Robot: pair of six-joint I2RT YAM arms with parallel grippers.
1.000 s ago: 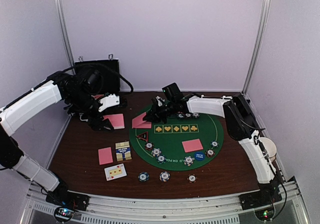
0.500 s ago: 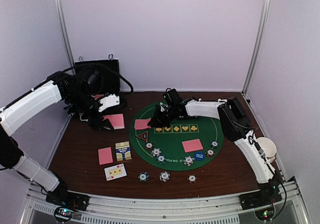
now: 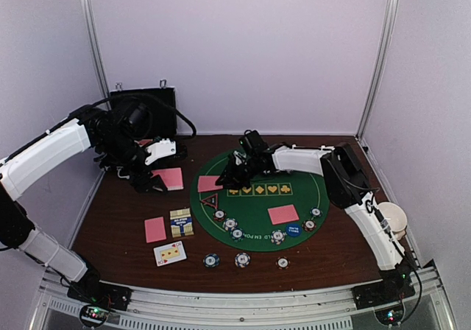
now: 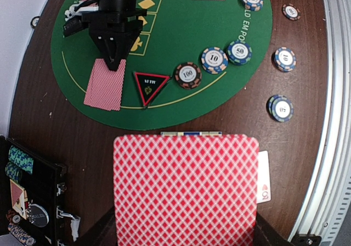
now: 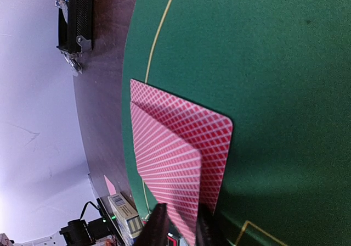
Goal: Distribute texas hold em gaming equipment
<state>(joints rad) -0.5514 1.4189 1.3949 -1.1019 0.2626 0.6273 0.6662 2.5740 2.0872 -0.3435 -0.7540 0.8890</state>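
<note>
Dark brown tabletop (image 3: 118, 219) inside pale walls, carrying a round green mat (image 3: 257, 197) at centre, a black hinged case (image 3: 143, 113) at the far left corner and a white paper cup (image 3: 391, 217) by the right edge.

Left gripper (image 3: 154, 181) parted wide around a pink-backed held card (image 3: 171, 177), up off the bare wood just left of the mat. Fills the lower half of the left wrist view, pattern side showing.

Right gripper (image 3: 227, 175) low at the mat's far-left edge, fingers (image 5: 156, 227) parted only narrowly, tips over the near end of the edge card (image 3: 210, 183), tilted up off the felt. Shows as two overlapped pink backs in the right wrist view. No telling whether touching.

Red-black triangle marker (image 3: 210, 202) on the felt, just beside that card on the arms' side. Poker chips (image 3: 230, 224) strung along the mat's near rim, with a blue button (image 3: 293, 230) among them. Three loose chips (image 3: 242, 258) on the wood in front. Second pink card (image 3: 283, 213) face down on the mat's right half.

Left of the mat: a face-down table card (image 3: 155, 229), a blue-and-gold pack (image 3: 181, 222) just beside it, a face-up card (image 3: 170, 253) nearer the arms.
</note>
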